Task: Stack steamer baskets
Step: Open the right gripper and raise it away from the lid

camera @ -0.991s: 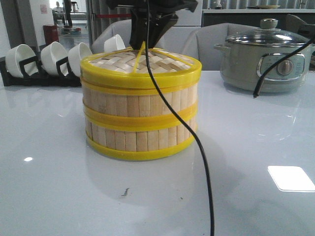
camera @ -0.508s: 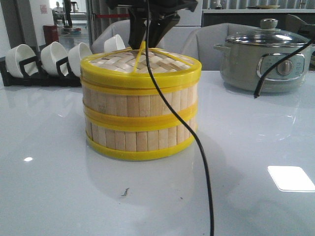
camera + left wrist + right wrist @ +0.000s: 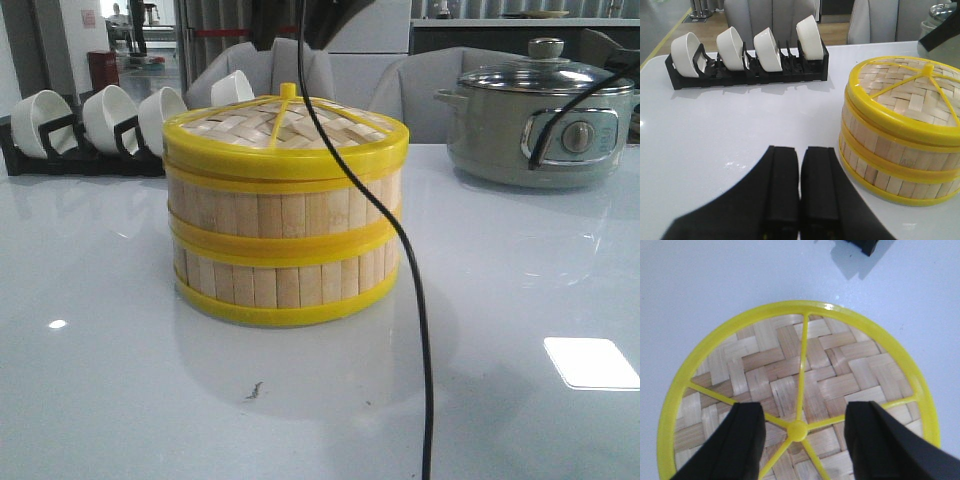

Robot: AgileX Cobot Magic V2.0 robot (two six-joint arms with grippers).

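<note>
Steamer baskets [image 3: 285, 245] stood stacked, lid [image 3: 285, 128] on; stacking looked finished. Right gripper [image 3: 802, 437] fingers spread above lid, empty; left gripper [image 3: 800, 185] fingers pressed together, empty.

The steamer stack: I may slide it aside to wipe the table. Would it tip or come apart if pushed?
The steamer stack looks wider than tall with a flat base, so tipping seems unlikely. The glossy table suggests it would slide easily. The woven lid and two slatted tiers probably only rest on each other, so a high push might shift the upper pieces; push low.
</note>
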